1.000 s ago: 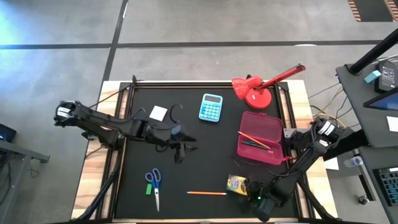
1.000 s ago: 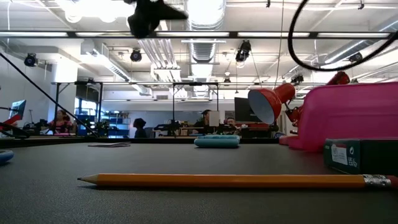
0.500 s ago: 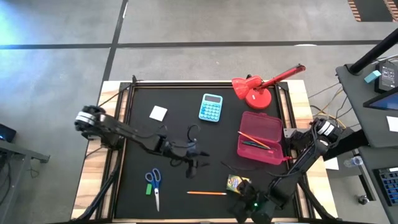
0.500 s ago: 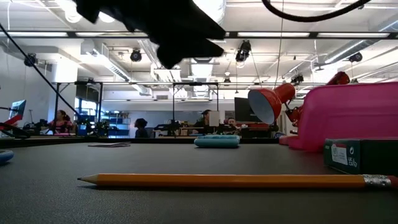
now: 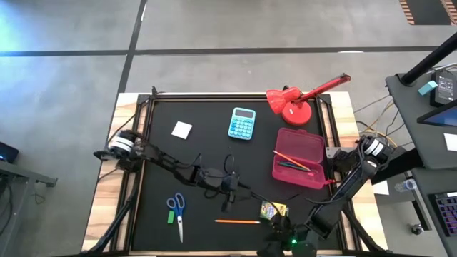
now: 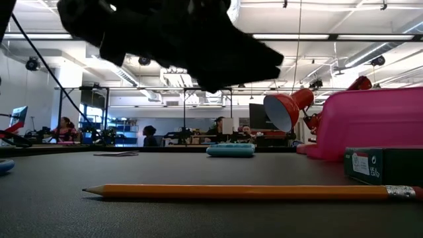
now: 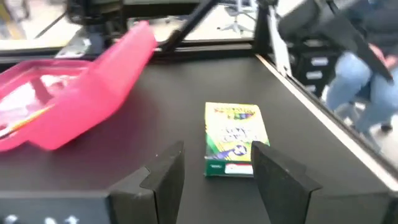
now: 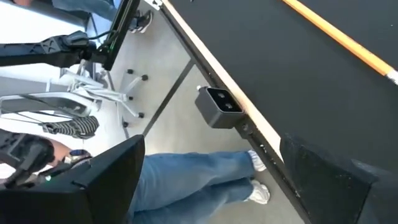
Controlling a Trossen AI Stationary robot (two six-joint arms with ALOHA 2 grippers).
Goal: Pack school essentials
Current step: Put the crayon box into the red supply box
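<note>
The yellow-green crayon box (image 5: pixel 272 210) lies flat on the black table near its front edge; it also shows in the left wrist view (image 7: pixel 235 138). My left gripper (image 5: pixel 227 203) is open and empty, just to the box's left, with its fingers pointing at the box (image 7: pixel 214 155). An orange pencil (image 5: pixel 237 221) lies near the front edge. Blue-handled scissors (image 5: pixel 178 213) and a tiny green block (image 5: pixel 171 216) lie at the front left. A small white square (image 5: pixel 182 129) lies at the back left. My right gripper (image 5: pixel 277 247) is open and empty, beyond the table's front edge (image 8: pixel 211 143).
An open pink case (image 5: pixel 298 157) with pencils and a pen inside lies at the right. A light blue calculator (image 5: pixel 243 123) and a red desk lamp (image 5: pixel 296 100) stand at the back. A person's legs in jeans (image 8: pixel 199 174) show below the table's front edge.
My left gripper has gone toward the table's right and near edges, from the middle left to just left of the crayon box. My right gripper has drawn back from beside the crayon box, past the table's near edge.
</note>
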